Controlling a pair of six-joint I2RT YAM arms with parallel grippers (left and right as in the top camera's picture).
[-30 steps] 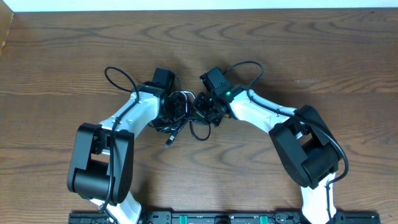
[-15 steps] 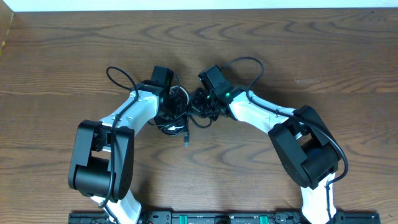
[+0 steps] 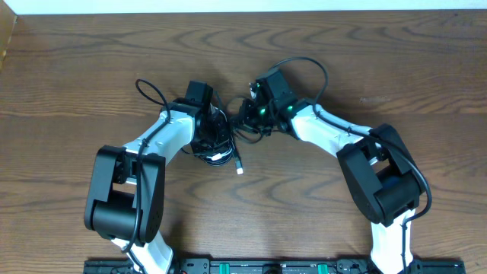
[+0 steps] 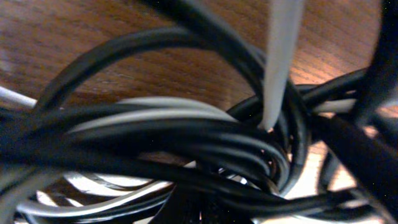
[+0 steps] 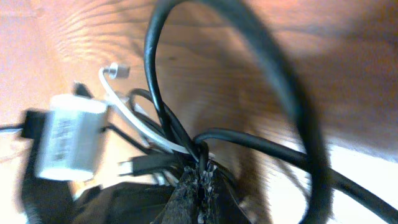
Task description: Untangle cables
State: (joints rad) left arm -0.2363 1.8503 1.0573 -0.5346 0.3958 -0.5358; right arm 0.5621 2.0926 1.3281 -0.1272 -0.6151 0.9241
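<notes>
1. In my judgement the task is barely begun. The cables (image 3: 219, 146) form one knotted bundle, and no cord lies by itself on the desk (image 3: 76, 76).
2. The left jaws are closed. The left wrist view is filled with black and white loops (image 4: 186, 134) pressed right up against them, so they seem clamped on the bundle. The bundle sits directly under and around them.
3. The right jaws are closed tight, with a black strand (image 5: 186, 134) pinched between the pads (image 5: 186, 193). More strands fan out just ahead of them.
4. Between the two pairs of jaws, a short stretch of cord runs from the right grip to the bundle at the left jaws. I read this as the pulling-apart step.
5. A loose tail ending in a plug (image 3: 240, 169) trails from the bundle onto the desk. It lies near the left jaws and apart from the right ones.
6. Count:
   - Two arms, left (image 3: 163, 137) and right (image 3: 327, 133), each with closed jaws.
   - One white cord (image 5: 134, 115), with a small silver end ahead of the right jaws.
   - The black cords overlap too much to count.
7. Left to do: all the separating, with each cord freed and laid apart.
</notes>
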